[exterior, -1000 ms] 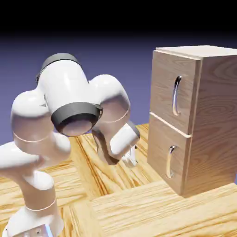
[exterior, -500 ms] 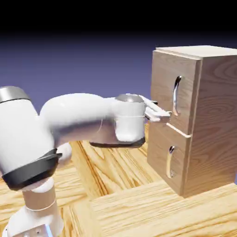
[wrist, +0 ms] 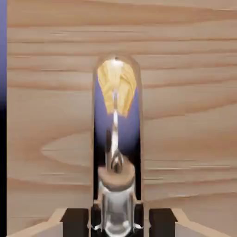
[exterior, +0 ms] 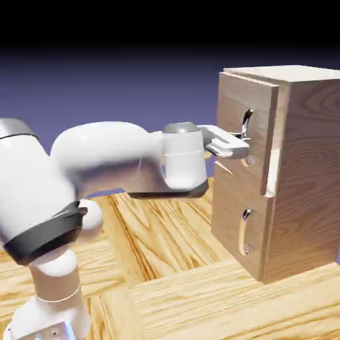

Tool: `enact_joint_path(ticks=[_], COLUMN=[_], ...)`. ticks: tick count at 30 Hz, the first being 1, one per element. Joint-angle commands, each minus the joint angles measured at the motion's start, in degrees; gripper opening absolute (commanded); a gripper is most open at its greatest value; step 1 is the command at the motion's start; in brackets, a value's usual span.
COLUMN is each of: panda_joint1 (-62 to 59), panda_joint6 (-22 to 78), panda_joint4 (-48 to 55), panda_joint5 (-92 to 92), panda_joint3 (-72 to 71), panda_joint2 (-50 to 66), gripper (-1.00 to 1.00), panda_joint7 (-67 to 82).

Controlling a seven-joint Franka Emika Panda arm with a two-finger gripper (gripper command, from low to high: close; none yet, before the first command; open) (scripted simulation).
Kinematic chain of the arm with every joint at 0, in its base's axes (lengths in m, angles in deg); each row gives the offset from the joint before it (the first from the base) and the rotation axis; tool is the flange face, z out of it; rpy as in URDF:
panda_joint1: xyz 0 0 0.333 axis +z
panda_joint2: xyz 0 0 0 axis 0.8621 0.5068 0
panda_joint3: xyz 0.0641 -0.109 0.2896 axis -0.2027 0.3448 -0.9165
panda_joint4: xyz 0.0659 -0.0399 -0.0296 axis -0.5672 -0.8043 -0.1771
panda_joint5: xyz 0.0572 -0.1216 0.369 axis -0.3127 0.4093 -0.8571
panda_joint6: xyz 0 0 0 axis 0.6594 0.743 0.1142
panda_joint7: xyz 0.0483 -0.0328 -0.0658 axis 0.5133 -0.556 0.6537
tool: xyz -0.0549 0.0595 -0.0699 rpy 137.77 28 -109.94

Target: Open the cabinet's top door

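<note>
The light-wood cabinet [exterior: 307, 172] stands at the exterior view's right. Its top door [exterior: 232, 109] is slightly ajar, one edge standing out from the cabinet front. My gripper [exterior: 243, 147] reaches in from the left and is shut on the lower part of that door's long silver handle [exterior: 247, 123]. In the hand view the curved silver handle [wrist: 115, 139] runs up the middle of the wood panel [wrist: 185, 92], its lower end clamped between my dark fingertips [wrist: 76, 222] at the gripper [wrist: 115, 223].
Below the top door sits the shorter bottom door [exterior: 229, 216] with its short silver handle [exterior: 244, 232], closed. The wooden table [exterior: 199, 299] spreads in front of the cabinet. My white arm [exterior: 113, 166] stretches across the exterior view's left half.
The arm swung up from a folded pose to the cabinet. The jaws closed on the top door's handle, and the door has come a little way out from the cabinet front.
</note>
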Motion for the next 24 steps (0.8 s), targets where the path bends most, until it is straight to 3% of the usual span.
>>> enact_joint_path(ticks=[1,13,24], panda_joint1=[-0.69,1.23,11.5], panda_joint6=[2.44,32.33,56.63], panda_joint4=[-1.44,-10.08,-2.25], panda_joint5=[-1.76,-25.92,-53.01], panda_joint3=[-1.71,-20.75,-32.93], panda_joint2=[-0.03,-4.03,-21.27], gripper=[-1.0,-1.0,-1.0], panda_joint7=[0.04,-2.4,-11.68])
